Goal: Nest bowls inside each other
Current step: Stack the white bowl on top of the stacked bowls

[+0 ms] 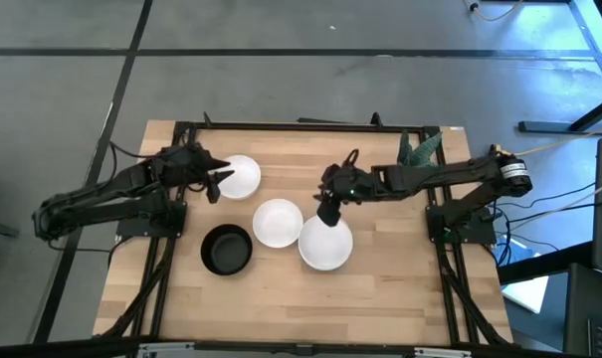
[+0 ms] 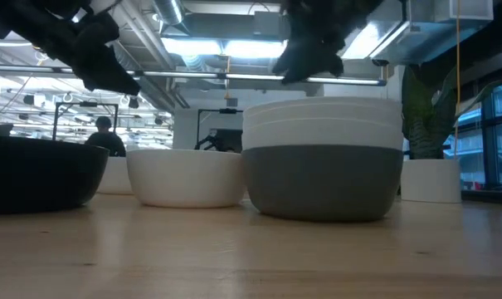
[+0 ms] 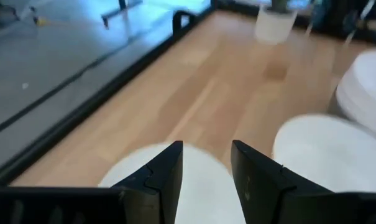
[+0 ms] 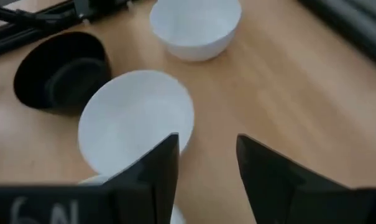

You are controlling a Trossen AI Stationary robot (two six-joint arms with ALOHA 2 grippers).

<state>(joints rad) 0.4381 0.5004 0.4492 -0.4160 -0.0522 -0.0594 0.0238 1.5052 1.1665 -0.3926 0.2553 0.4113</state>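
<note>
While the right gripper (image 1: 328, 212) hangs open just above the stacked bowls' (image 1: 325, 245) rim, the lone white bowl (image 1: 278, 223) sits beside it; the left gripper (image 1: 214, 186), open, seems to hover over another white bowl (image 1: 241, 176).

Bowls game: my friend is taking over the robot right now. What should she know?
Left hand: open, empty, above the far white bowl.
Right hand: open, empty, above the far edge of the stack.
Stack: a grey bowl at the bottom with white bowls nested in it; the low view shows several rims.
Still loose: the far white bowl, the middle white bowl and the black bowl.
Left to do: nest the loose bowls into one stack.
</note>
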